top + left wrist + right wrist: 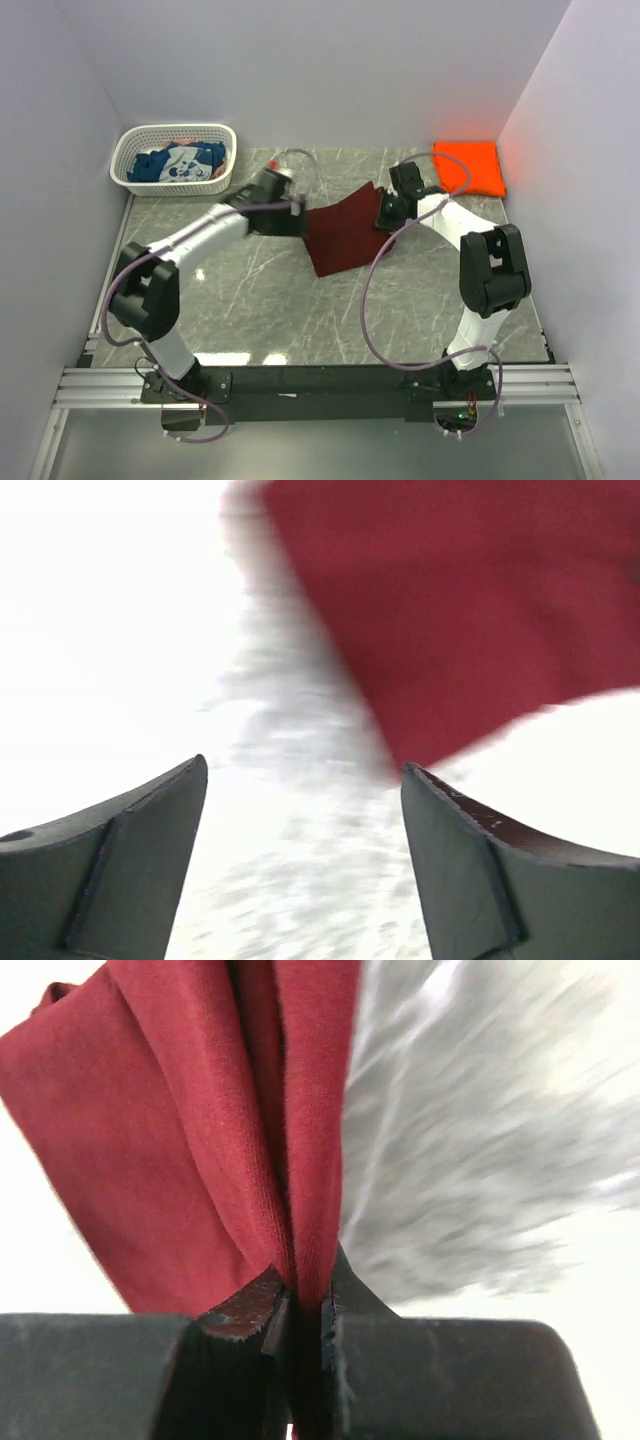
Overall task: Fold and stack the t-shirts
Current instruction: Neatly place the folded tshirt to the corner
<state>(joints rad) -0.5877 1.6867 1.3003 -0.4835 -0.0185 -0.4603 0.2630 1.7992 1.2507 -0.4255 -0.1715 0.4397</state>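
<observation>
The dark maroon t-shirt (345, 232) lies partly folded at the table's middle. My right gripper (385, 213) is shut on its right edge; in the right wrist view the cloth (200, 1130) is pinched between the jaws (308, 1295). My left gripper (296, 218) is at the shirt's left edge, open and empty; in the left wrist view (305, 780) the maroon cloth (470, 610) lies just beyond the fingertips. The orange t-shirt (470, 166) lies folded at the back right. The blue t-shirt with white print (180, 163) is in the basket.
The white lattice basket (226, 134) stands at the back left corner. White walls enclose the grey marble table (250, 300) on three sides. Purple cables loop from both arms over the table.
</observation>
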